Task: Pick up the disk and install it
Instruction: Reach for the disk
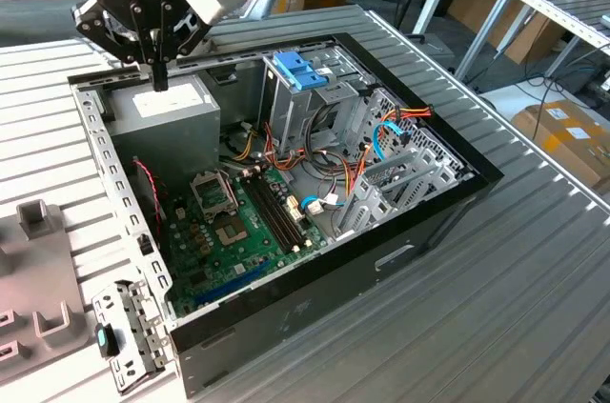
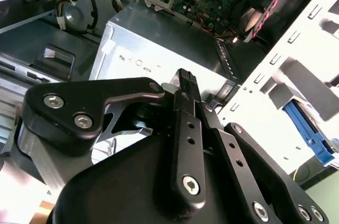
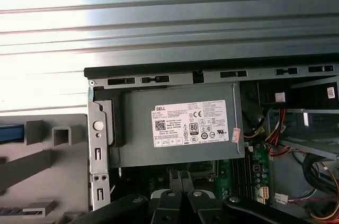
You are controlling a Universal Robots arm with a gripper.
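1. The ribbed silver metal table (image 1: 534,260) carries the whole job.
2. The open black steel computer case (image 1: 315,312) lies on its side on that table, with its green board and coloured wiring exposed.
3. The grey box-shaped metal power supply (image 1: 176,112) fills the corner of the case toward the exterior view's left.
4. The black two-fingered gripper (image 1: 160,81) hangs just above the power supply. Its jaws are pressed together with nothing between them, and it is well apart from the disk.
5. The disk (image 1: 300,71), a flat silver-grey drive in a blue plastic carrier, sits in the grey holder tray beside the case.
   - Progress: with the disk still in the tray and the tool empty, picking up and placing are still to come.
   - Looks: the blue carrier stands out clearly against the grey tray.
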